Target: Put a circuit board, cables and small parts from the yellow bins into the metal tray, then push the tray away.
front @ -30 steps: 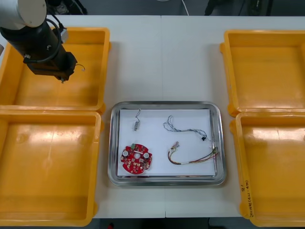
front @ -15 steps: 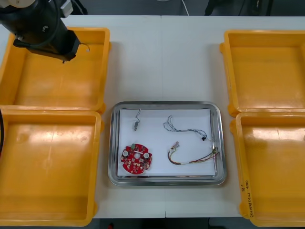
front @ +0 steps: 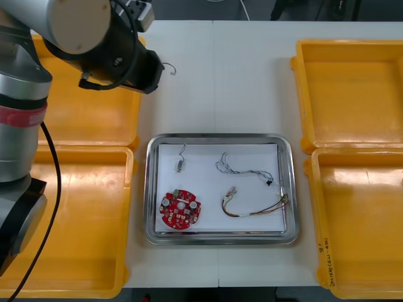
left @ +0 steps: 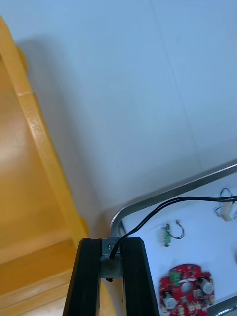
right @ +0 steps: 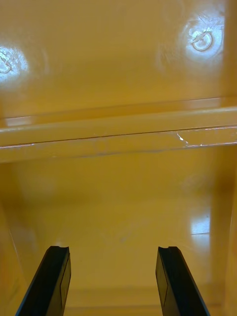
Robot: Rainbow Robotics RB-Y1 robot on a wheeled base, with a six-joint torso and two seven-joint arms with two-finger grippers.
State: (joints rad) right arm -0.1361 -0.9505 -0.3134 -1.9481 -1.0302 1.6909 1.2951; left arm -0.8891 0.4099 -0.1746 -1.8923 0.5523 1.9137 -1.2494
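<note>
My left gripper (front: pixel 153 73) hangs over the right rim of the far left yellow bin (front: pixel 94 123), beyond the metal tray (front: pixel 151 189). It is shut on a small metal part (left: pixel 110 257) whose thin black wire (front: pixel 169 68) curls out to the side. In the left wrist view the tray rim (left: pixel 163 196) lies beyond my fingers. On the tray's white inside lie a round red circuit board (front: pixel 180 209), another small metal part (front: pixel 180 165), a blue and white cable (front: pixel 242 168) and a red and yellow cable (front: pixel 255 205). My right gripper (right: pixel 112 252) is open over an orange bin floor (right: pixel 118 207).
The near left yellow bin (front: pixel 63 220) and two right yellow bins (front: pixel 352 94) (front: pixel 359 226) flank the tray. Bare table (front: pixel 220 82) stretches from the tray to the far edge. The left arm's body (front: pixel 19 126) covers part of the left bins.
My left arm has swung to the right, from over the far left bin's floor to its right rim, carrying the small metal part. The things in the tray have not moved.
</note>
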